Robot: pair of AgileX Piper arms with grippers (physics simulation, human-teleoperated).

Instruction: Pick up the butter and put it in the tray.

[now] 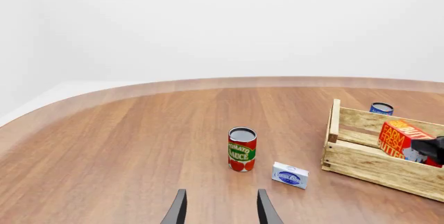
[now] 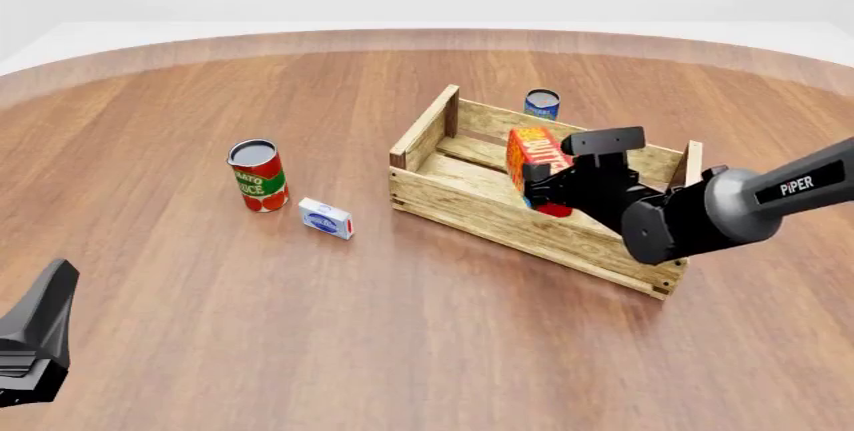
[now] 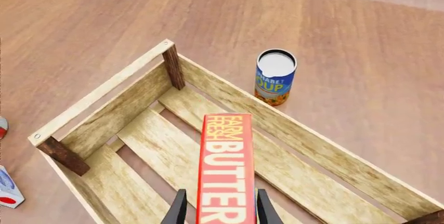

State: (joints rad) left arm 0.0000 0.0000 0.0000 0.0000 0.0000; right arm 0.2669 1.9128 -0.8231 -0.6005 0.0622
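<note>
While its arm reaches over the tray (image 2: 461, 187), right claw (image 3: 216, 208) open around the butter (image 3: 225, 172); left claw (image 1: 220, 208) spread, low.

Count, all views.

Cans: 2. One tomato sauce can (image 2: 258, 175), one blue soup can (image 2: 541, 104) just past the crate, beyond the right end effector (image 2: 550, 189).
Cartons: 1 butter (image 2: 537, 163), between that end effector's fingers.
Small white-and-blue boxes: 1 (image 2: 326, 218).
Wooden slat crates: 1 tray (image 2: 461, 194).
Benches: 1 (image 2: 400, 331).
Arms: 2. End effectors: 2, left end effector (image 1: 220, 208).
</note>
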